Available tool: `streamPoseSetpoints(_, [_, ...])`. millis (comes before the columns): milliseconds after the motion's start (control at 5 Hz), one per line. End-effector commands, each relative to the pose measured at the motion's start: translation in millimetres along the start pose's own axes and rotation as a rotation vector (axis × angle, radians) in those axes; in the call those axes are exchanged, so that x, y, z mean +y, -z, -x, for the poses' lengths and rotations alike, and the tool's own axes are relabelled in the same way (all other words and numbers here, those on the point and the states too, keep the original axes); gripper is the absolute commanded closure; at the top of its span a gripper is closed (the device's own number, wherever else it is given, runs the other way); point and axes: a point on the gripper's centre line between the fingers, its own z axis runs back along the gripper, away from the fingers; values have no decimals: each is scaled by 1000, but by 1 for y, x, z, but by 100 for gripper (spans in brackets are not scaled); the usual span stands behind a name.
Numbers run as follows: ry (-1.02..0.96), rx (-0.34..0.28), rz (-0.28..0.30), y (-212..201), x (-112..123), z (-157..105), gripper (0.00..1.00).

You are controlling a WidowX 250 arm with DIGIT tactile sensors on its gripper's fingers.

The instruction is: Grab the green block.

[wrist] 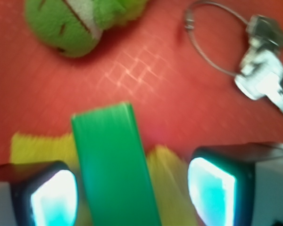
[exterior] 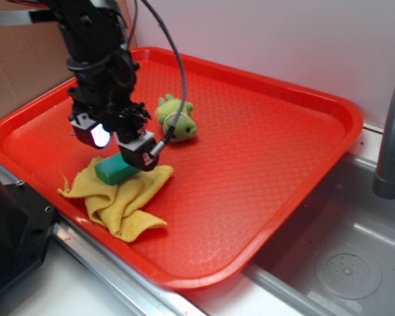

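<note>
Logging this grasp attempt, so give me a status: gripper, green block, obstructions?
Gripper open, fingers astride the green block. Block lies on the yellow cloth, not yet clamped. Plush toy and keys stand clear.

Teal-green block [exterior: 114, 170], yellow cloth [exterior: 122, 197], red diamond-textured tray [exterior: 263, 151], light-green plush [exterior: 176, 118]

One red tray [exterior: 303, 125], and on it: one green block [exterior: 112, 170], one yellow cloth [exterior: 122, 197], one fuzzy green plush toy [exterior: 176, 118]. The wrist view adds one wire ring [wrist: 212, 40] carrying keys [wrist: 266, 77], count unclear in the blur. One tool [exterior: 118, 148], two glowing fingertips [wrist: 54, 197].
</note>
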Motion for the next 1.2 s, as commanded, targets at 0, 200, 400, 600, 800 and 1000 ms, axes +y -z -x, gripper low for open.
streamPoseSetpoints(0, [77, -11, -10, 11, -9, -15, 90])
streamPoseSetpoints(200, [87, -11, -4, 10, -10, -13, 100])
streamPoseSetpoints(400, [90, -16, 18, 2, -10, -12, 100])
streamPoseSetpoints(600, [70, -41, 29, -25, -10, -9, 100])
streamPoseSetpoints(800, [38, -70, 25, -59, -10, -5, 100])
streamPoseSetpoints(1000, [41, -71, 45, -90, -13, -2, 100])
